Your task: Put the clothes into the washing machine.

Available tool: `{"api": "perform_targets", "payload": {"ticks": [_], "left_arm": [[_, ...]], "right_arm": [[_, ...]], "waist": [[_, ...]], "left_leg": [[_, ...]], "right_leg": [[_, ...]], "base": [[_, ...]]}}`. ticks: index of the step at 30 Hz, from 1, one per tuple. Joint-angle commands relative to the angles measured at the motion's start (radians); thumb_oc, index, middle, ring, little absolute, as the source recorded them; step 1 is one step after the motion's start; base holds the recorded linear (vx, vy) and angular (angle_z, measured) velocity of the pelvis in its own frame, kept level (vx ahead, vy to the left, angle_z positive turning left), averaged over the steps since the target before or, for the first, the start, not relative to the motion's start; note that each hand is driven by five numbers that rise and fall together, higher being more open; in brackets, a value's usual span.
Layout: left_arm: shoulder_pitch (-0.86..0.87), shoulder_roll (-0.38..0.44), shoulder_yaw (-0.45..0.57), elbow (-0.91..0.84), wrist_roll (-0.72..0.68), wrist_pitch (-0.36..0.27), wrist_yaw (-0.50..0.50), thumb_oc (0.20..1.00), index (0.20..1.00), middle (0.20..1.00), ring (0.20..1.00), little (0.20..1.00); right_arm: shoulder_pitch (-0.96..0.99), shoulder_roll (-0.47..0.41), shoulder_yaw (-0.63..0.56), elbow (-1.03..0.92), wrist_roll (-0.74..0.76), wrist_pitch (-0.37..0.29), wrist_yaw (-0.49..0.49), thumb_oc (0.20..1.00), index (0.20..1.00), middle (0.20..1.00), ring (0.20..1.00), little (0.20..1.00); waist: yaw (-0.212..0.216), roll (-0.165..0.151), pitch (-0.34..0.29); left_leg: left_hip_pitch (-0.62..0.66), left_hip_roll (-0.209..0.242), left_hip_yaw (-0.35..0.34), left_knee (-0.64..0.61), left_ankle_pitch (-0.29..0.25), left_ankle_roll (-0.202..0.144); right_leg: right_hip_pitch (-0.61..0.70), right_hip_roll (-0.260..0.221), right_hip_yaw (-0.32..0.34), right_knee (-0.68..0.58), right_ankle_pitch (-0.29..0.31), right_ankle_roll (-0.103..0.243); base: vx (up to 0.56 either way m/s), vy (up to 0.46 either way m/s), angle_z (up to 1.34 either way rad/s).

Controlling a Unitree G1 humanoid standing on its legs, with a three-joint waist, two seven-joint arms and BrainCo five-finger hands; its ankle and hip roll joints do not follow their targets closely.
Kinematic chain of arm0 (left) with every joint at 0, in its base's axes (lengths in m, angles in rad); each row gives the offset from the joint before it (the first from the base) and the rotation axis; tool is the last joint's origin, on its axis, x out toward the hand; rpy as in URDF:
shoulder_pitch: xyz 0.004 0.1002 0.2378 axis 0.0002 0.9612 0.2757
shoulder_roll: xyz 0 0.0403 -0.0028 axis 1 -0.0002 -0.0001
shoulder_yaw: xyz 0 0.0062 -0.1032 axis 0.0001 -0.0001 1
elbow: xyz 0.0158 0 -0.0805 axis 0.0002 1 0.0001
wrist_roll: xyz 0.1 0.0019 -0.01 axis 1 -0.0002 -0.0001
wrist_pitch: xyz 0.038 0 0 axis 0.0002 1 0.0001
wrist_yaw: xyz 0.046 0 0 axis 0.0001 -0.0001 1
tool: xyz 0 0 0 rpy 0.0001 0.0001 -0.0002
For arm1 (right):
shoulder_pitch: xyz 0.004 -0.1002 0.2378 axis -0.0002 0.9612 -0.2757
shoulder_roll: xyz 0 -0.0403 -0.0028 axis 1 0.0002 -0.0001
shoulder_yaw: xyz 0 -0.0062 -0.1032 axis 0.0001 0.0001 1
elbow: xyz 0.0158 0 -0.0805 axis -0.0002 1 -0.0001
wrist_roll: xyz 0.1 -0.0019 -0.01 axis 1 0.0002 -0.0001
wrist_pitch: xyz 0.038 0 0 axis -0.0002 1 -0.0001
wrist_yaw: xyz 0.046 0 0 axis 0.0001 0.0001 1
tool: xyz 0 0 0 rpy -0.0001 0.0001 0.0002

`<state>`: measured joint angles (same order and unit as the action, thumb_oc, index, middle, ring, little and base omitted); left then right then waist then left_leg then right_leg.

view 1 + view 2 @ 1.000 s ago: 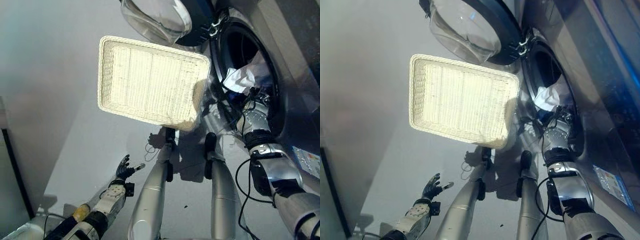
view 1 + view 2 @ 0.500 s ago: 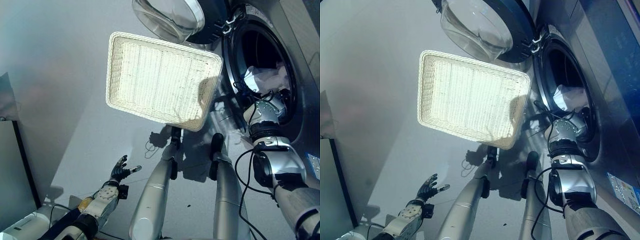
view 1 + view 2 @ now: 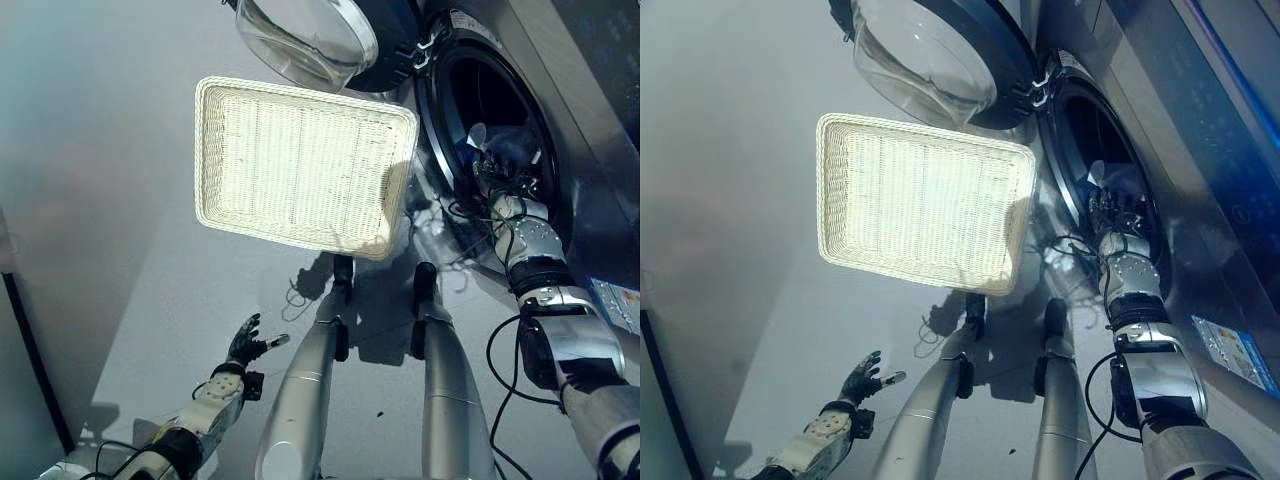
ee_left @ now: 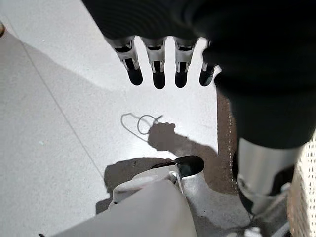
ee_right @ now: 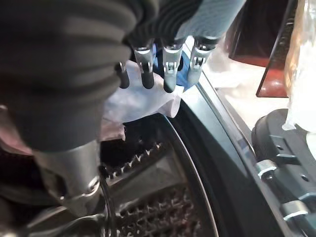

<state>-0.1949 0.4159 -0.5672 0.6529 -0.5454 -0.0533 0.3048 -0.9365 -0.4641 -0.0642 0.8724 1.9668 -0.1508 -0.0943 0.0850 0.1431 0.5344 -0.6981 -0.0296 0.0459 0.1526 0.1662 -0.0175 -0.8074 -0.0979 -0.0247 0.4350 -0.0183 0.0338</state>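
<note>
- A white wicker basket (image 3: 300, 165) sits on the grey floor (image 3: 110, 250) at about 12 o'clock in the head views, and nothing lies in it.
- A front-loading washing machine (image 3: 590, 170) stands at about 2 o'clock, its round glass door (image 3: 315, 40) swung wide open just beyond the basket.
- The clothes (image 5: 136, 98), a pale garment with some blue cloth, lie inside the dark drum (image 5: 163, 207), just past the door rim.
- The right hand (image 3: 1118, 215) reaches into the drum opening, its fingers straight and relaxed just over the clothes, clamped on nothing.
- The left hand (image 3: 245, 345) hangs at about 7 o'clock, low over the floor, fingers spread and holding nothing.
- Judging by the bare basket and the cloth in the drum, loading looks finished or nearly so.
- What seems left: nudge the pale cloth deeper off the rim, then draw the right arm out.
</note>
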Motion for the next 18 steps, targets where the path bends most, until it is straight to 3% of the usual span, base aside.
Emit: {"api": "perform_targets", "payload": {"ticks": [1,2,3,6,7,11,15,18], "left_arm": [[-0.001,-0.03,0.01,0.048,-0.01,-0.01,0.017,1.0,1.0,1.0,1.0,1.0],[-0.004,-0.032,0.01,0.048,-0.011,-0.011,0.02,1.0,1.0,1.0,1.0,1.0],[-0.001,-0.039,0.007,0.052,-0.014,-0.015,0.021,1.0,1.0,1.0,1.0,1.0],[-0.003,-0.044,0.008,0.058,-0.014,-0.021,0.019,1.0,1.0,1.0,1.0,1.0],[-0.01,-0.051,0.012,0.062,-0.017,-0.023,0.02,1.0,1.0,1.0,1.0,1.0],[-0.005,-0.062,0.037,0.064,-0.014,-0.023,0.013,1.0,1.0,1.0,1.0,1.0],[0.008,-0.079,0.075,0.087,0.003,-0.03,-0.002,1.0,1.0,1.0,1.0,1.0],[0.023,-0.09,0.105,0.105,0.016,-0.041,-0.013,1.0,1.0,1.0,1.0,1.0]], "right_arm": [[0.076,-0.085,0.03,-0.016,-0.094,-0.051,0.111,1.0,1.0,1.0,1.0,1.0],[0.075,-0.082,0.031,-0.013,-0.116,-0.066,0.109,1.0,1.0,1.0,1.0,1.0],[0.081,-0.074,0.04,-0.012,-0.201,-0.151,0.111,1.0,1.0,1.0,1.0,1.0],[0.084,-0.06,0.046,-0.011,-0.312,-0.225,0.122,1.0,1.0,1.0,1.0,1.0],[0.091,-0.045,0.057,-0.018,-0.458,-0.3,0.116,1.0,1.0,1.0,1.0,1.0],[0.15,-0.008,0.101,-0.098,-0.803,-0.437,0.012,1.0,1.0,1.0,1.0,1.0],[0.241,0.029,0.137,-0.167,-0.986,-0.453,-0.021,1.0,1.0,1.0,1.0,1.0],[0.315,0.058,0.169,-0.19,-1.063,-0.429,-0.009,1.0,1.0,1.0,1.0,1.0]], "waist": [[-0.032,0.054,-0.014],[-0.032,0.054,-0.014],[-0.033,0.055,-0.014],[-0.032,0.054,-0.014],[-0.034,0.052,-0.014],[-0.042,0.04,-0.014],[-0.054,0.024,-0.014],[-0.065,0.01,-0.014]], "left_leg": [[0.002,-0.044,-0.016,0.052,-0.068,-0.016],[-0.006,-0.043,-0.016,0.048,-0.058,-0.015],[0.003,-0.044,-0.016,0.043,-0.065,-0.015],[0.003,-0.047,-0.016,0.036,-0.064,-0.014],[-0.003,-0.049,-0.019,0.03,-0.055,-0.012],[0.003,-0.055,-0.017,0.015,-0.052,-0.006],[0.013,-0.058,-0.015,0.002,-0.049,-0.003],[0.03,-0.06,-0.015,-0.002,-0.059,-0.001]], "right_leg": [[0.035,0.077,-0.098,-0.054,0.012,-0.016],[0.028,0.077,-0.098,-0.061,0.025,-0.017],[0.034,0.076,-0.096,-0.065,0.02,-0.013],[0.035,0.076,-0.096,-0.074,0.026,-0.011],[0.031,0.077,-0.094,-0.087,0.041,-0.01],[0.038,0.075,-0.093,-0.119,0.065,-0.003],[0.046,0.074,-0.088,-0.144,0.083,0.004],[0.061,0.07,-0.082,-0.159,0.087,0.01]], "base": [[-0.04,0.037,0.01],[0.0,0.07,0.04],[-0.03,0.063,0.04],[-0.03,0.059,0.01],[-0.01,0.082,0.01],[-0.05,0.093,0.0],[-0.04,0.096,0.0],[-0.04,0.103,0.01]]}}
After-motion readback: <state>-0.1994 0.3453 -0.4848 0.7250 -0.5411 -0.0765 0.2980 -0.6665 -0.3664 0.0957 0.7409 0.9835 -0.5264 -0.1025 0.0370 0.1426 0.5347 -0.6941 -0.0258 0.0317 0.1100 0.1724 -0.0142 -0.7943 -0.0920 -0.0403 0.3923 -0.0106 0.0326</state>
